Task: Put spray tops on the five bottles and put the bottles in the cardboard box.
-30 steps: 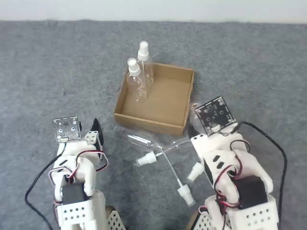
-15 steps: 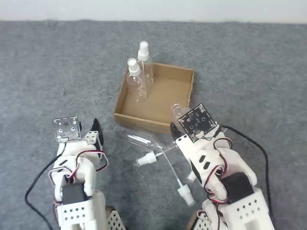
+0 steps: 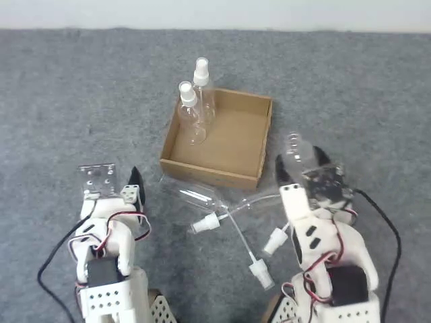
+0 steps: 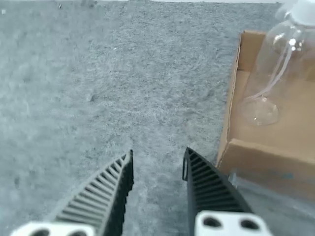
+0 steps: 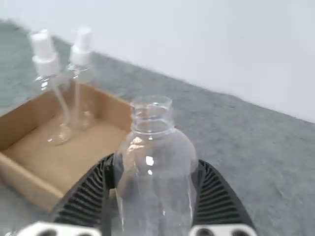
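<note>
Loose white spray tops (image 3: 261, 272): lying in front of the brown cardboard box (image 3: 209, 172).
Left gripper (image 4: 158, 155): parted, empty, left-front of box.
Right gripper (image 5: 154, 169): clamped on uncapped clear plastic bottle (image 5: 155, 142), beside box's right wall.
Capped clear bottles (image 3: 190, 111): upright, box's far-left corner.

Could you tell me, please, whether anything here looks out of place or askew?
Yes: two clear bottles lie on their sides in front of the cardboard box, and three loose spray tops lie scattered near them. The held bottle in the right end effector has no top.
</note>
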`<state>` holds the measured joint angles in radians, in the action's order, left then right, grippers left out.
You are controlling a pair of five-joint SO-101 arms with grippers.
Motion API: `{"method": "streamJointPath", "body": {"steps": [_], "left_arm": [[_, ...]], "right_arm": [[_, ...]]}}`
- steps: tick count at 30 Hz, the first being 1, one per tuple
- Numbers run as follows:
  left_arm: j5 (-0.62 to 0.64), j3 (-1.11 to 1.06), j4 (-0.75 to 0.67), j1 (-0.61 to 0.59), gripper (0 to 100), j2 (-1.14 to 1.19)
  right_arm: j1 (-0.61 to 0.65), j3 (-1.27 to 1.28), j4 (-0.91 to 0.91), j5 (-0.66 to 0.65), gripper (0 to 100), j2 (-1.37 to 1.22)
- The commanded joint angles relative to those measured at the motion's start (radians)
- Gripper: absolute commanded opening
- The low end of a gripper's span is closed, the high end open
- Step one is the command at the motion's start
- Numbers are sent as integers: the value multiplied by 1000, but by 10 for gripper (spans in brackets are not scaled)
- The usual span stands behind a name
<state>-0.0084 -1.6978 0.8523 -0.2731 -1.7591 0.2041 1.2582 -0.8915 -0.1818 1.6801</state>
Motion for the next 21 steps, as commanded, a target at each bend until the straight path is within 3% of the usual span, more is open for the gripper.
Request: {"method": "streamJointPath", "body": {"steps": [1, 6, 17, 21], "left_arm": [[-166, 96, 0, 34, 159, -18], [-241, 140, 8, 160, 159, -18], [-428, 329, 227, 543, 159, -9], [-456, 328, 301, 663, 159, -9]], "right_arm": [[-117, 25, 22, 21, 34, 125], [-208, 32, 31, 66, 34, 134], [-414, 44, 70, 226, 33, 130], [-424, 92, 124, 232, 33, 133]]}}
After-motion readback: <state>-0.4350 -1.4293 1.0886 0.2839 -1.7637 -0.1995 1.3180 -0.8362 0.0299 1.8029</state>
